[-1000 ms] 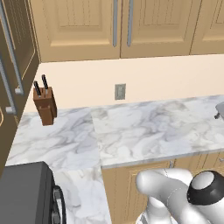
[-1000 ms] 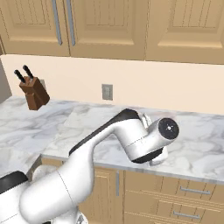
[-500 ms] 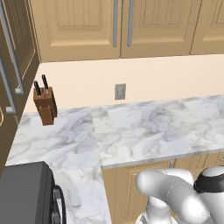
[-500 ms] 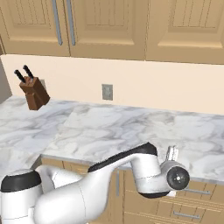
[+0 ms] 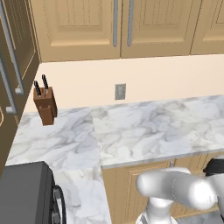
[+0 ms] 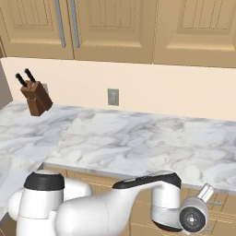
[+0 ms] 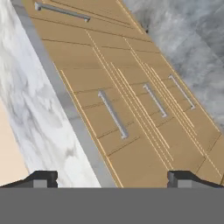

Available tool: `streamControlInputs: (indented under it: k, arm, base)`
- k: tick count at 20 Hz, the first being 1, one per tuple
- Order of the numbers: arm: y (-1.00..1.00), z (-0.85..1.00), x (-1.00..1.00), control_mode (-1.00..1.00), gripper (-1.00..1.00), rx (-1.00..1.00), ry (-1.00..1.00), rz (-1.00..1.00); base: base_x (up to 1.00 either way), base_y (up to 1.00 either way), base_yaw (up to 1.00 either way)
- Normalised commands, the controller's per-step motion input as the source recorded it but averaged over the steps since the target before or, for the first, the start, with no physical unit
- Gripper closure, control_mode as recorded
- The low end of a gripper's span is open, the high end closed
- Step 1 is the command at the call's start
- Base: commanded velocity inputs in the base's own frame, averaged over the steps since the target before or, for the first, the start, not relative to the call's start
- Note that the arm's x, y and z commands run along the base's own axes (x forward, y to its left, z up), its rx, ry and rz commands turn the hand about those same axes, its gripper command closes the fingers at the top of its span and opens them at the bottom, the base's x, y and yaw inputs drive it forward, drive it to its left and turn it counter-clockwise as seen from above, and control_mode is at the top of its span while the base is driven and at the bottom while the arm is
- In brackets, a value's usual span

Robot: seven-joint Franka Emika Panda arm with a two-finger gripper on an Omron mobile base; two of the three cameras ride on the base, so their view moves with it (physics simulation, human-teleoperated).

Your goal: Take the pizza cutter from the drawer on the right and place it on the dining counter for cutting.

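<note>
tool (image 7: 111,179) jaws wide apart, empty | facing drawer fronts (image 7: 131,109) | knife block (image 5: 45,105) on worktop (image 5: 144,131)

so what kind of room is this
A kitchen, by the look of it: a marble worktop runs under panelled wooden wall cupboards, a knife block stands at its left end, and a wall socket sits above the worktop.

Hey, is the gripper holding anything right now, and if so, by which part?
Nothing is held. The gripper is open, its fingers spread wide and empty in front of the closed drawer fronts.
</note>
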Motion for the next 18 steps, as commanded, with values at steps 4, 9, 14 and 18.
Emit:
streamControlInputs:
  k: [4,9,14,18]
  arm:
    - [-0.08,-0.51,-0.01,-1.0,-1.0,0.0,-0.15,-0.06]
    - [0.0,-0.69,0.0,-1.0,-1.0,0.0,-0.25,0.08]
    - [-0.01,-0.38,0.0,-1.0,-1.0,0.0,-0.18,0.09]
    - [-0.02,-0.25,0.1,-1.0,-1.0,0.0,-0.13,0.08]
  base:
    - [0.0,0.0,0.0]
    - [0.0,0.0,0.0]
    - [0.0,0.0,0.0]
    - [0.0,0.0,0.0]
